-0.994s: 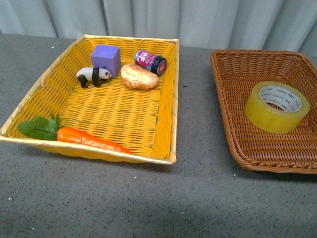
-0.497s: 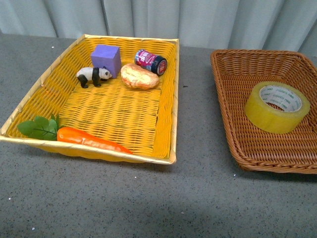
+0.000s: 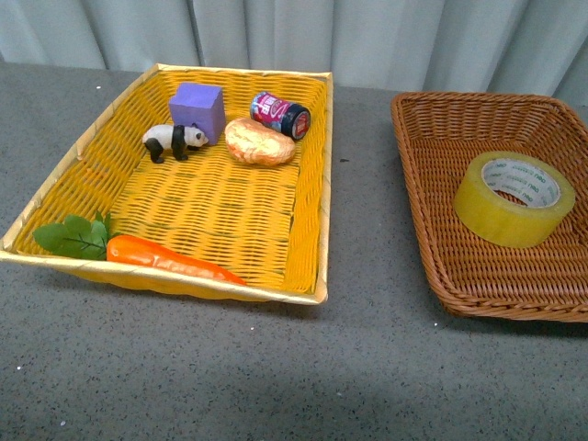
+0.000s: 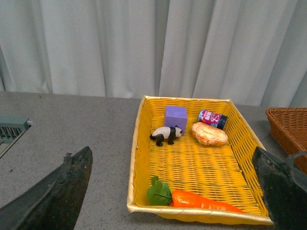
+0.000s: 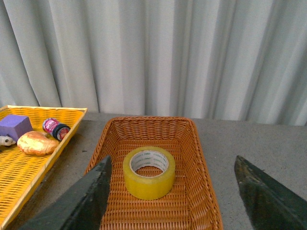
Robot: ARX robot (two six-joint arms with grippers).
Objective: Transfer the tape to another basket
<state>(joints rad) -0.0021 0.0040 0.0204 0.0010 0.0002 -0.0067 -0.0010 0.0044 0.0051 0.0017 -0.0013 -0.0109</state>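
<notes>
Even, soft indoor light, faint shadow along the near tabletop (image 3: 276, 386), mild sheen on the tape (image 3: 513, 199), blurred dark gripper fingers (image 4: 53, 196) close to both wrist cameras

Tape (image 5: 148, 172) flat in the brown basket (image 5: 192, 143), pincer (image 5: 175, 201) spread wide.

Table (image 3: 276, 367): grey, speckled with fine white flecks, matte surface, fills lower part of front view. Curtain (image 3: 276, 37): pale grey-white, vertical pleats, hangs behind table's far edge, spans full width in all three views. Light: even, diffuse, soft shadows. Grey-green ribbed object (image 4: 12, 128) at table edge, identity unclear.
</notes>
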